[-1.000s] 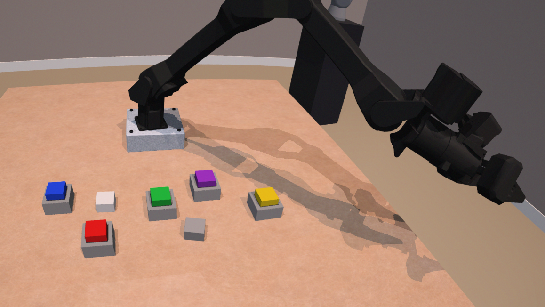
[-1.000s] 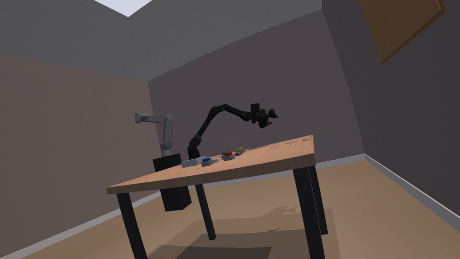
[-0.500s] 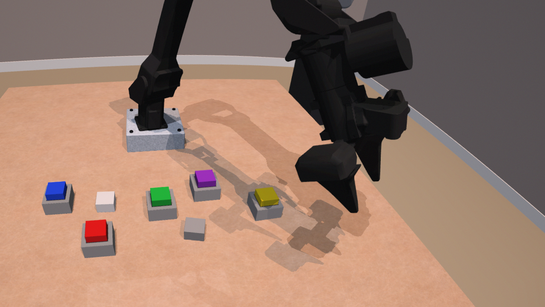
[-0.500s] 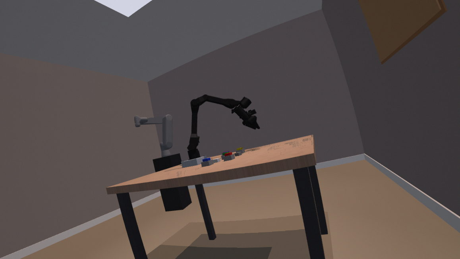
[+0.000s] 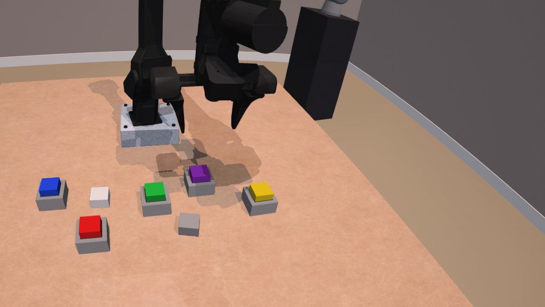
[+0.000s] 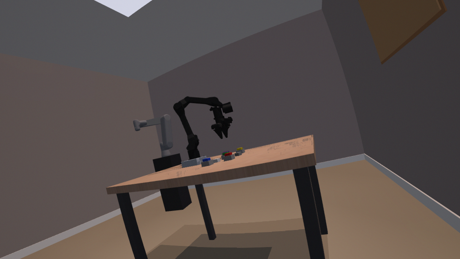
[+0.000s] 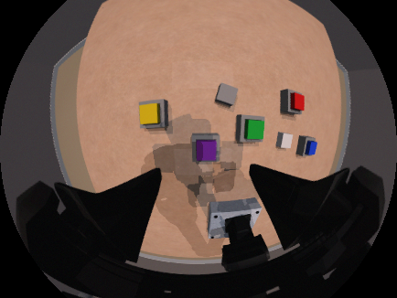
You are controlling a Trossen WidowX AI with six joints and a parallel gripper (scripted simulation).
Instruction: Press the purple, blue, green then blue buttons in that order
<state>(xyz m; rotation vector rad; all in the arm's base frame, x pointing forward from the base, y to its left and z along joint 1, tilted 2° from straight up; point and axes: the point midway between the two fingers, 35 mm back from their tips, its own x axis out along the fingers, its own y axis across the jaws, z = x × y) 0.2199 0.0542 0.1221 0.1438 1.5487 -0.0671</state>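
The purple button [image 5: 199, 173] [image 7: 206, 148] sits on a grey base in the middle of the row, in the arm's shadow. The green button [image 5: 155, 191] [image 7: 253, 129] is to its left in the top view, and the blue button [image 5: 49, 186] [image 7: 311, 147] is at the far left. My gripper [image 5: 207, 124] [image 6: 222, 135] [image 7: 206, 171] is open and empty. It points down and hangs well above the table, roughly over the purple button. In the exterior view the buttons are small, but most can be told apart by colour.
A red button [image 5: 90, 226] [image 7: 297, 101] and a yellow button [image 5: 261, 191] [image 7: 149, 114] stand on the table [image 5: 305, 247]. A white block [image 5: 100, 196] [image 7: 284, 140] and a grey block [image 5: 188, 223] [image 7: 227, 94] lie between the buttons. The arm's stone base [image 5: 149, 131] [image 7: 218, 218] is behind them; a black pedestal [image 5: 319, 60] stands off the table's far right.
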